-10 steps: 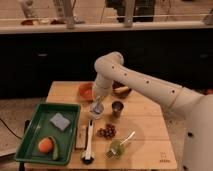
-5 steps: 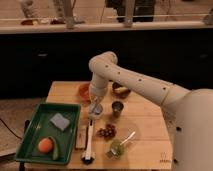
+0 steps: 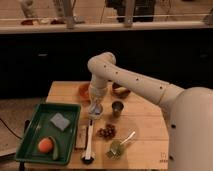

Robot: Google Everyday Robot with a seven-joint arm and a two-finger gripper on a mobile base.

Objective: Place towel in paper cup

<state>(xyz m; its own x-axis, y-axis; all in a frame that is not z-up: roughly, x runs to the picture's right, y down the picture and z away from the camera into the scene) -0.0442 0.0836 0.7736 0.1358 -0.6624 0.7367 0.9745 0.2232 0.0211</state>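
My gripper [image 3: 95, 108] points down at the end of the white arm, low over the wooden table [image 3: 145, 125], just right of the green tray [image 3: 30, 137]. A small pale bluish thing [image 3: 95, 110] sits at its tip; I cannot tell whether it is the towel or a cup, or whether it is held. A small dark metal cup [image 3: 117, 107] stands just right of the gripper. No clear paper cup shows.
An orange bowl [image 3: 83, 92] and a brown bowl [image 3: 120, 91] stand behind the gripper. The tray holds a grey sponge [image 3: 61, 121] and an orange fruit [image 3: 45, 145]. Grapes [image 3: 106, 132], a white long-handled utensil [image 3: 89, 142] and a green cup with a spoon [image 3: 117, 148] lie in front.
The arm has swung slightly left and the gripper has come down a little, staying just right of the tray.
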